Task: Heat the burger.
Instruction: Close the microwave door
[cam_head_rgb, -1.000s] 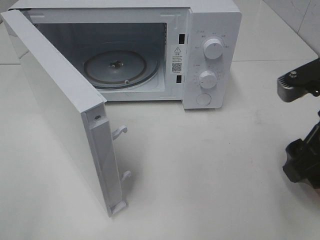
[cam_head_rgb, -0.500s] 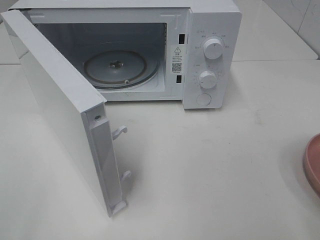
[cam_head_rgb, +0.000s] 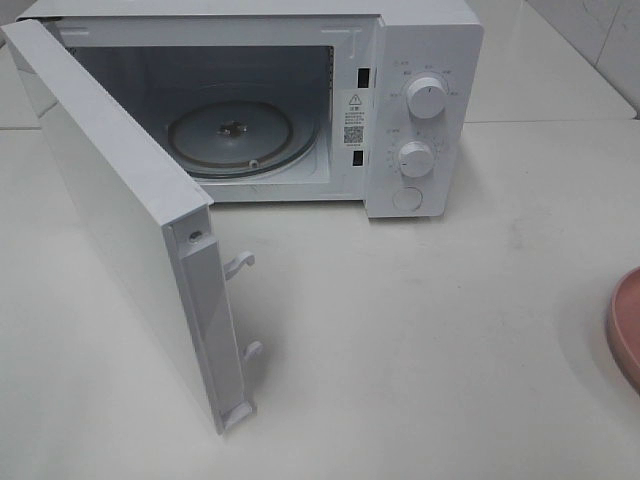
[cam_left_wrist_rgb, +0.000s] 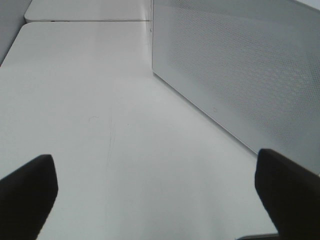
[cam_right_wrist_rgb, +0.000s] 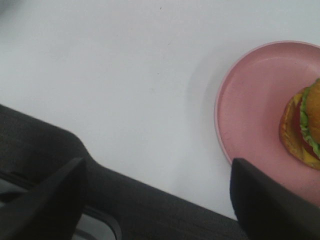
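A white microwave oven (cam_head_rgb: 300, 100) stands at the far side of a white table (cam_head_rgb: 430, 340). Its door (cam_head_rgb: 120, 220) is swung wide open toward the near left, with two white latch hooks (cam_head_rgb: 240, 265) projecting from its free edge. Inside the open cavity, a round glass turntable (cam_head_rgb: 240, 135) lies flat on the floor. The control panel on the oven's right side carries two white round knobs (cam_head_rgb: 427, 98), one above the other, and a round button (cam_head_rgb: 407, 198) below them. A pink round plate (cam_head_rgb: 627, 325) sits on the table at the right edge, well apart from the oven.
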